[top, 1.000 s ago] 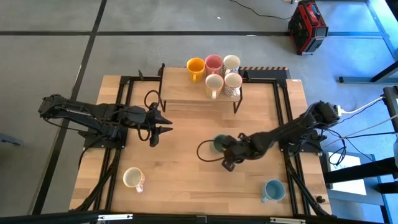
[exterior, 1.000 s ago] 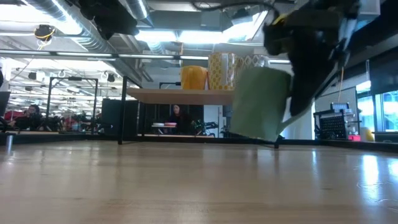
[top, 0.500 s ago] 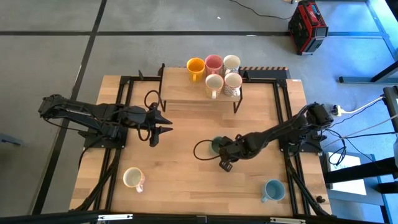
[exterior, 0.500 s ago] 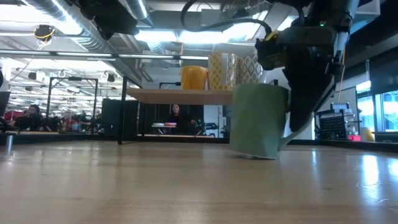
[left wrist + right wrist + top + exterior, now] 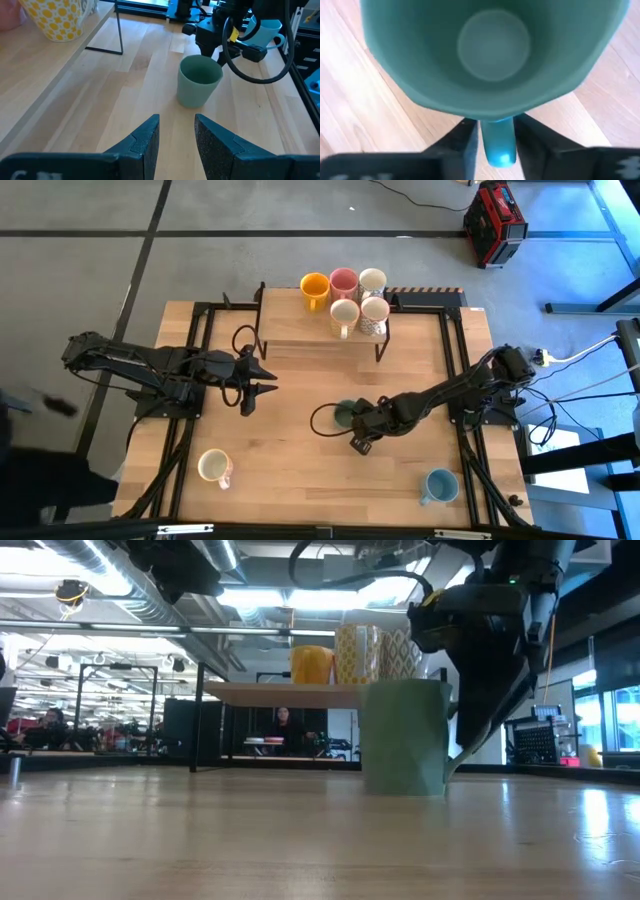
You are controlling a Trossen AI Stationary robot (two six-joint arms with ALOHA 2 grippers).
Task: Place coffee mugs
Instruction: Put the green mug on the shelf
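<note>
The right gripper (image 5: pixel 362 423) lets go of the green mug (image 5: pixel 345 415) at its handle, standing it upright on the table (image 5: pixel 290 450) well before the shelf (image 5: pixel 300 330) for regrasping. The left gripper (image 5: pixel 262 379) waits, slightly parted.

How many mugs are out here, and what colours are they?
Orange-yellow mug: 1
Pink mug: 1
Green mug: 1
Light blue mug: 1
White or cream mugs: 4 (three on the shelf, one on the table)
Total: 8 mugs
</note>
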